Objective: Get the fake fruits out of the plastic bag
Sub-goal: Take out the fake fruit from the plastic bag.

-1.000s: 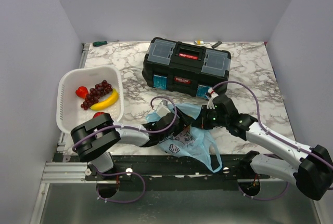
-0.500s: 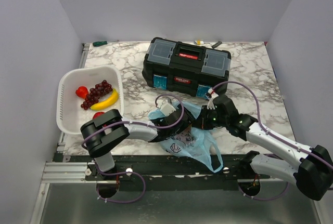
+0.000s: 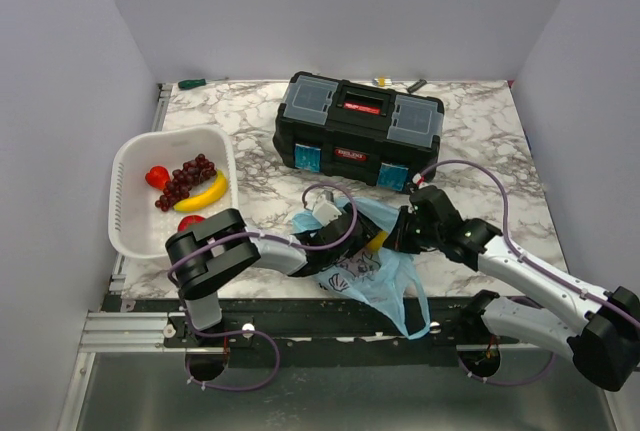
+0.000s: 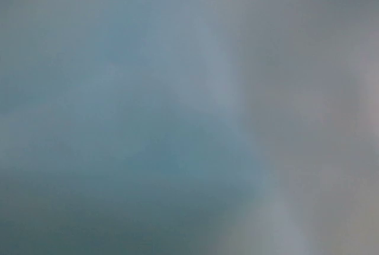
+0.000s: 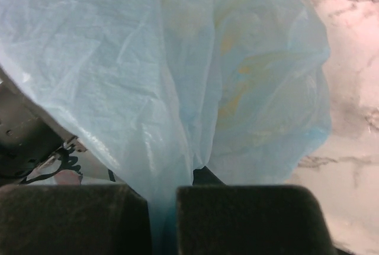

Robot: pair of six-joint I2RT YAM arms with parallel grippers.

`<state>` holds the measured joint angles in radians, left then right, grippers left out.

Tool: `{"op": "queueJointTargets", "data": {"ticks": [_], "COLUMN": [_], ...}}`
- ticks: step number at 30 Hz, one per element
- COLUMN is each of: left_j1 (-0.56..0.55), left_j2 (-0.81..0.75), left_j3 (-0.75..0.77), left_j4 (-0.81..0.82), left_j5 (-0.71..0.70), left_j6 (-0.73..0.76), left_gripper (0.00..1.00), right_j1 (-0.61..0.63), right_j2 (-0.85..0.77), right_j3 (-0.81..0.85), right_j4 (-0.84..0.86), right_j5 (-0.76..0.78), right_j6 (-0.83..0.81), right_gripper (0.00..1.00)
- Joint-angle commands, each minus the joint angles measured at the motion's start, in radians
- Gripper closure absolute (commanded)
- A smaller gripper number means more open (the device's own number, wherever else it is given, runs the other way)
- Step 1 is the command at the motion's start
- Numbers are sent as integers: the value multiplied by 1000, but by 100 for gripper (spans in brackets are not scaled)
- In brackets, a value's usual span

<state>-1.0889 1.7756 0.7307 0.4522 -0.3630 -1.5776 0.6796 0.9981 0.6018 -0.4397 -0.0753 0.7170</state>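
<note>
The thin light-blue translucent plastic bag (image 3: 362, 269) with a cartoon print lies crumpled at the near edge of the marbled desk (image 3: 480, 151). One loop handle (image 3: 412, 309) hangs over that edge. A small yellow-orange patch (image 3: 378, 242) shows at the bag's upper opening, and in the right wrist view a similar tint (image 5: 237, 92) glows through the film. Its shape is too veiled to make out.

The right jaws are clenched on a fold of the bag's film, which is squeezed thin between the two dark pads (image 5: 71, 219). The left arm (image 3: 270, 249) reaches into the bag from the left. Its left jaws are buried in the plastic and the left wrist view is only blue-grey blur, so I cannot tell how they stand.

Well to the left stands a white slotted plastic basket (image 3: 128, 156). It holds the yellow banana (image 3: 204, 194), the dark red grape bunch (image 3: 185, 180), the round red apple (image 3: 190, 221) at its near wall, and a small red pear-shaped fruit (image 3: 156, 177). A black plastic toolbox (image 3: 360, 126) with red labels sits just behind the bag.
</note>
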Motion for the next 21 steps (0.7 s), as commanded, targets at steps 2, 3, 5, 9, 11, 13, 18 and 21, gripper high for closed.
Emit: {"op": "queueJointTargets", "data": {"ticks": [2, 3, 5, 9, 11, 13, 18, 21], "left_j1": [-6, -6, -6, -6, -6, -6, -4, 8], "left_j2": [-66, -90, -137, -234, -285, -338, -467, -521], "left_j3": [-91, -104, -129, -140, -160, -186, -253, -293], "left_j4": [-91, -86, -47, 17, 84, 143, 257, 317], "left_j5": [-76, -88, -100, -77, -42, -2, 132, 253], "left_j6": [126, 139, 194, 345, 417, 461, 532, 532], "left_gripper": [73, 73, 73, 73, 73, 73, 72, 72], "right_j1": [4, 4, 5, 4, 4, 5, 5, 4], "right_j2": [9, 9, -3, -30, -33, -34, -50, -66], "right_j3": [51, 53, 51, 30, 21, 12, -9, -20], "right_j4": [-177, -188, -207, -203, -194, -187, -178, -168], "right_j5": [113, 116, 137, 149, 143, 143, 161, 177], "right_j6": [124, 133, 142, 136, 135, 135, 142, 155], "right_gripper": [99, 99, 99, 99, 99, 99, 99, 99]}}
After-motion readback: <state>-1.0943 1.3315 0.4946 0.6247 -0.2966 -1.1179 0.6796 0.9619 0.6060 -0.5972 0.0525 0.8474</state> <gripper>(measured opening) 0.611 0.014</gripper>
